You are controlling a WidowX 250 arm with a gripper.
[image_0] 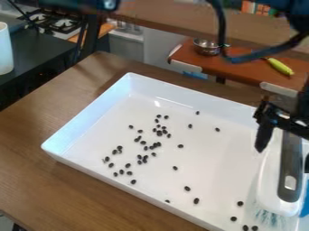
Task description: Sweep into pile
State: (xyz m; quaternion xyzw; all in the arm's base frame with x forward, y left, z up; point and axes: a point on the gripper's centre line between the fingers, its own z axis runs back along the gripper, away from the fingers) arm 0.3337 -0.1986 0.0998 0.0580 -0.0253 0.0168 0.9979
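Observation:
At the right edge the black gripper (285, 135) hangs over the tray, its fingers on either side of a white brush (271, 194) with a grey handle, which it does not hold yet. The brush stands tilted, its pale bristles down near the tray's front right part. Many small black beans lie in the white tray (84, 117). A loose cluster of beans (159, 133) lies left of the middle, with others scattered toward the front right. A few beans (245, 228) lie beside and below the bristles, and single ones are spread between.
The tray's raised walls surround the beans on a brown wooden table (36, 167). Behind stands a red-brown surface with a metal bowl (207, 47) and a yellow-green toy vegetable (279, 66). A white cylinder (5, 49) and a stove (57, 19) are at the upper left.

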